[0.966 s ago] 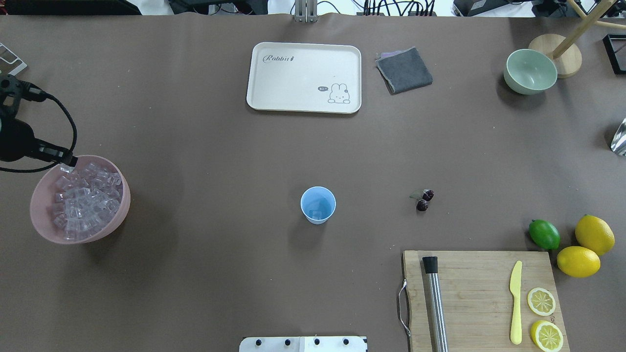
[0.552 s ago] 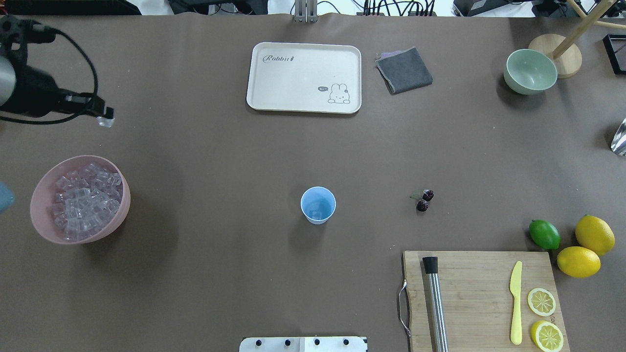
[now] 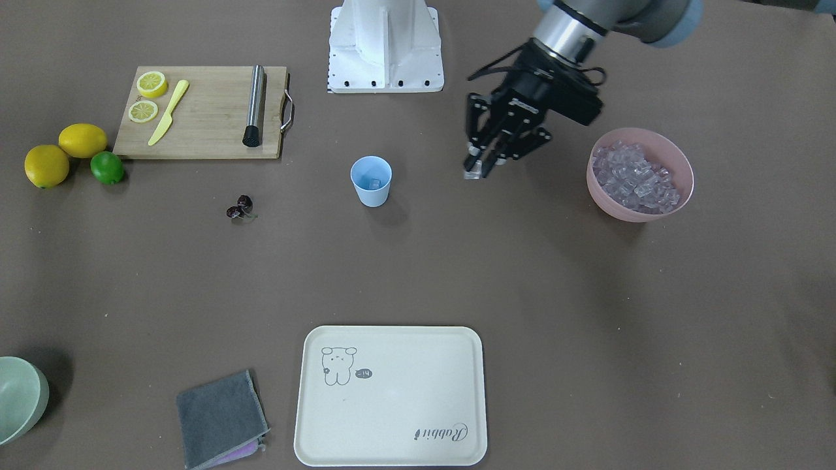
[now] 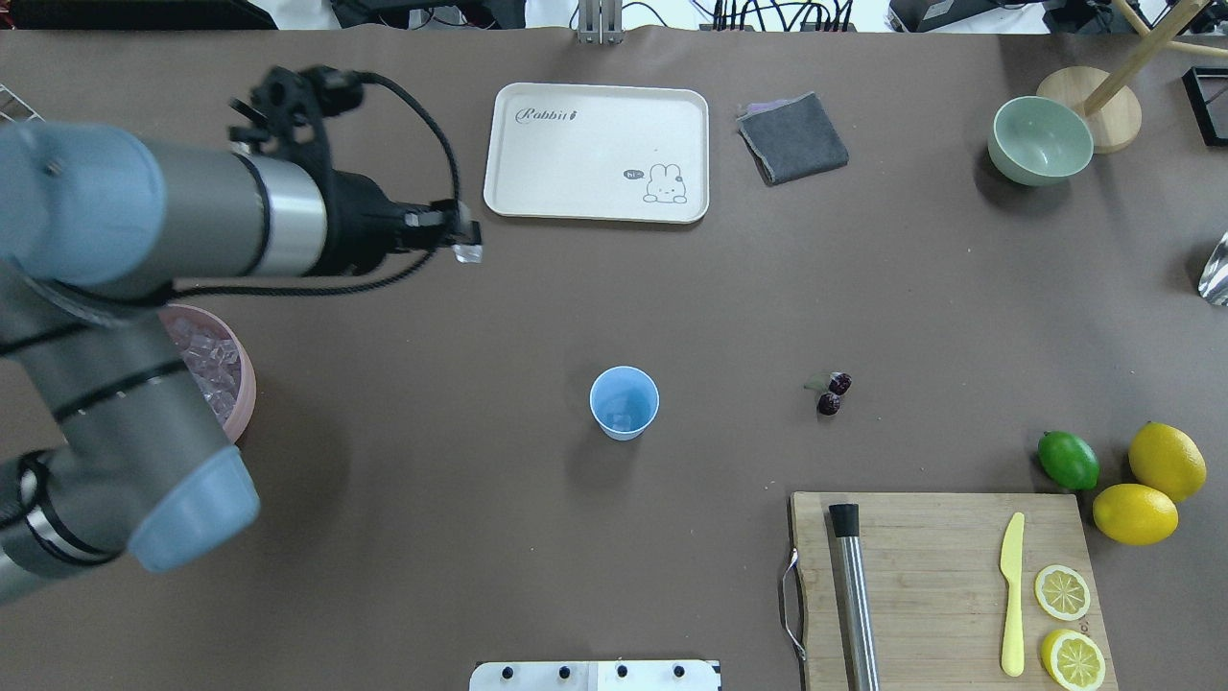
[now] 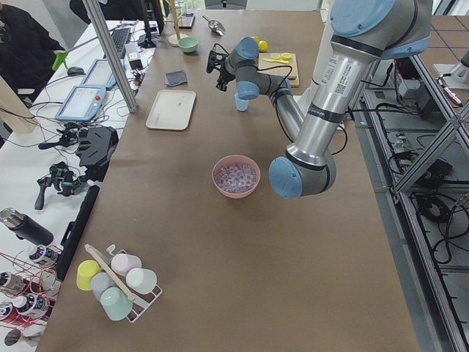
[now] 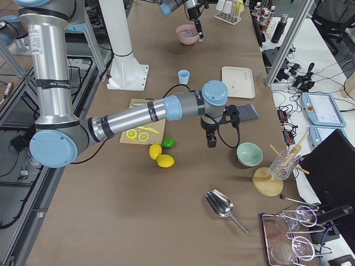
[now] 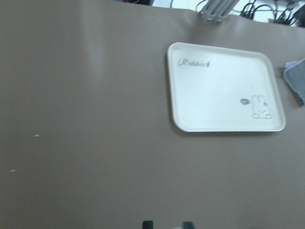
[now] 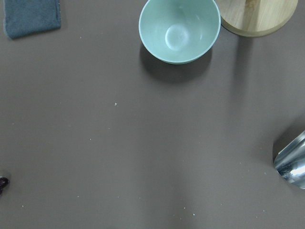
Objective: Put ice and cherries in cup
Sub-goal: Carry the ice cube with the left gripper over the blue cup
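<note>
Ice under way, cherries untouched.
The tapered light-blue plastic cup (image 4: pixel 624 403) holds at least one clear cube (image 4: pixel 622 419); glossy dark cherries (image 4: pixel 833 393) lie on the tabletop (image 4: pixel 384 537) well to its right. Beyond, the left jaws pinch a translucent ice cube (image 4: pixel 468 252) aloft, short of the cup. Right jaws: open and empty.
</note>
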### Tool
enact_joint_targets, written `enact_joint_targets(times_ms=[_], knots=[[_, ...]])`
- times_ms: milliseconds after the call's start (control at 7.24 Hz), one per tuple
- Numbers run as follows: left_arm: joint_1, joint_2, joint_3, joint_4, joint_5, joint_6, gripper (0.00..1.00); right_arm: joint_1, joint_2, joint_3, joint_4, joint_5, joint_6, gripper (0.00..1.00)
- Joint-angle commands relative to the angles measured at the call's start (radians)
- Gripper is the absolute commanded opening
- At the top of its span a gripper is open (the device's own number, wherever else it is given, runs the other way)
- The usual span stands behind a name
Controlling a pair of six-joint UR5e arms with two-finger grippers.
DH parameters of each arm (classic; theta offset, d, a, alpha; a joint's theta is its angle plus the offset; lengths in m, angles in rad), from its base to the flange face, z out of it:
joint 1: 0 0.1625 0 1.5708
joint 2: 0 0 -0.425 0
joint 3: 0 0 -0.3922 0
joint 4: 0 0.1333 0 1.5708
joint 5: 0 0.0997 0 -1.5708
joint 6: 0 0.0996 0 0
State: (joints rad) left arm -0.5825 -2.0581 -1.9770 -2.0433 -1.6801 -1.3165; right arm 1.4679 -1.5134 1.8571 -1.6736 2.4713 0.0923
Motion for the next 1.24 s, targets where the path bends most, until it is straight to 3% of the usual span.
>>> enact_joint_targets(times_ms=[0, 138, 414, 828, 1104], knots=[[0.212, -0.069, 0.050, -0.017, 0.253, -0.050, 0.00, 0.000, -0.002, 0.002, 0.000, -0.002, 0.001, 1.00], [0.245, -0.094, 0.090, -0.021, 0.326, -0.068, 0.00, -0.001, -0.002, -0.001, 0.000, -0.002, 0.001, 1.00], [0.253, -0.134, 0.177, -0.031, 0.368, -0.070, 0.00, -0.004, -0.001, 0.001, 0.000, -0.002, 0.010, 1.00], [0.279, -0.136, 0.253, -0.075, 0.379, -0.070, 0.00, -0.014, 0.007, 0.001, 0.000, -0.006, 0.021, 1.00], [0.280, -0.140, 0.242, -0.077, 0.370, -0.073, 0.00, -0.015, 0.022, 0.004, 0.000, -0.006, 0.044, 1.00]])
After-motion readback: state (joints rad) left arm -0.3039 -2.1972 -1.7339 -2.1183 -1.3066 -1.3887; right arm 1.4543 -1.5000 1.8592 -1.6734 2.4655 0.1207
